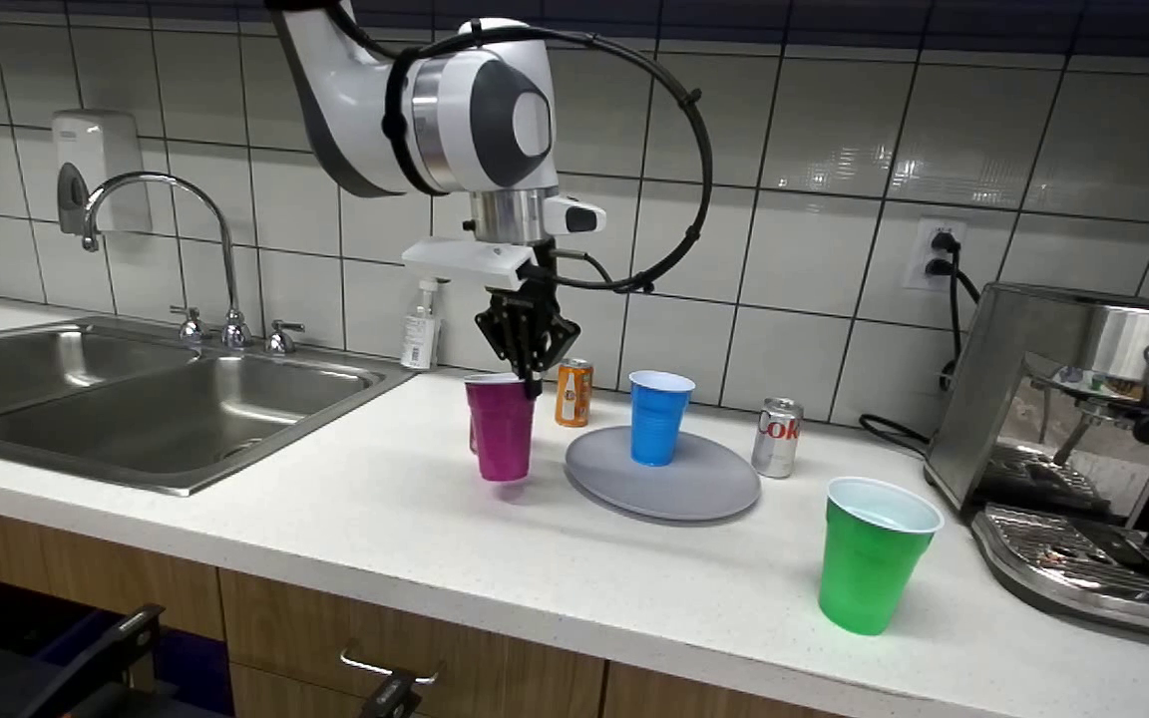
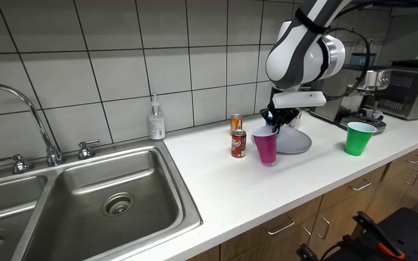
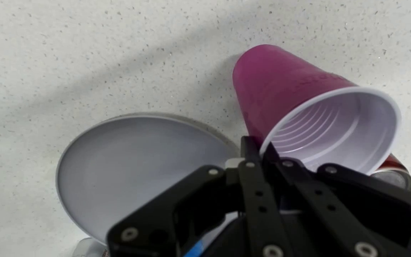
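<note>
At the far left we record a steel double sink (image 1: 166, 439) with an arched faucet (image 1: 226, 249); a soap bottle (image 1: 421, 331) stands upright near its back right corner. Next, in an exterior view, we find a dark red can (image 2: 238, 144) upright near a magenta cup (image 1: 502, 434). The cup is mouth up, base down, its long axis close to vertical in both exterior views. In the wrist view we see that axis run aslant, from the base at upper left to the white-lined mouth at lower right. The gripper (image 3: 260, 146) points down, its jaws clenched on the cup's wall at the rim, one finger inside and one outside. Whether the base touches the white counter (image 1: 355, 519) or hangs just above it, we cannot tell. Rightward we note an orange can (image 1: 574, 392), upright; a flat gray plate (image 1: 604, 479) bearing an upright blue cup (image 1: 658, 424); a silver can (image 1: 777, 439) just beside the plate; a green cup (image 1: 879, 558), mouth up; and an espresso machine (image 1: 973, 349).
</note>
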You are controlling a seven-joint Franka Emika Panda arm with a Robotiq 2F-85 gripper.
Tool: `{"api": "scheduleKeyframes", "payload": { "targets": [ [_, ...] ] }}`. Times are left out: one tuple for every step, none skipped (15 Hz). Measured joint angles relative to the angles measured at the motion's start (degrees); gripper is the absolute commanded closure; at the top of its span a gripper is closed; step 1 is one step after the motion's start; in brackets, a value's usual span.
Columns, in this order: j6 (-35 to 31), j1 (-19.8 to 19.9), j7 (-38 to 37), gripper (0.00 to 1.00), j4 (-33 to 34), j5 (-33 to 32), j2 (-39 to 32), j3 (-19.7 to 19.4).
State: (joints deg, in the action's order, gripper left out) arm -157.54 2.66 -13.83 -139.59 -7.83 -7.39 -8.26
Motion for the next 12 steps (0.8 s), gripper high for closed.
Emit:
{"api": "scheduleKeyframes", "payload": {
  "targets": [
    [-0.01, 0.24, 0.22, 0.99, 0.36, 0.34, 0.05, -0.03],
    [-0.01, 0.56, 0.41, 0.99, 0.78, 0.76, 0.06, -0.08],
    [-0.01, 0.9, 0.55, 0.99, 1.23, 1.18, 0.05, -0.19],
    [-0.01, 1.26, 0.64, 0.99, 1.74, 1.6, 0.04, -0.38],
    [-0.02, 1.58, 0.72, 0.99, 2.24, 2.01, 0.02, -0.58],
    [-0.02, 1.97, 0.79, 0.99, 2.79, 2.32, -0.02, -0.7],
    [-0.02, 2.34, 0.88, 0.99, 3.38, 2.65, -0.1, -0.81],
    [-0.02, 2.67, 0.97, 0.99, 4.0, 3.08, -0.25, -0.9],
    [-0.02, 2.91, 1.03, 0.99, 4.56, 3.48, -0.41, -1.0],
    [-0.02, 3.11, 1.04, 0.99, 5.13, 3.82, -0.64, -1.16],
    [-0.02, 3.28, 1.05, 0.99, 5.65, 4.16, -0.93, -1.32],
    [-0.02, 3.48, 1.05, 0.99, 6.16, 4.41, -1.29, -1.45]
  ]
}}
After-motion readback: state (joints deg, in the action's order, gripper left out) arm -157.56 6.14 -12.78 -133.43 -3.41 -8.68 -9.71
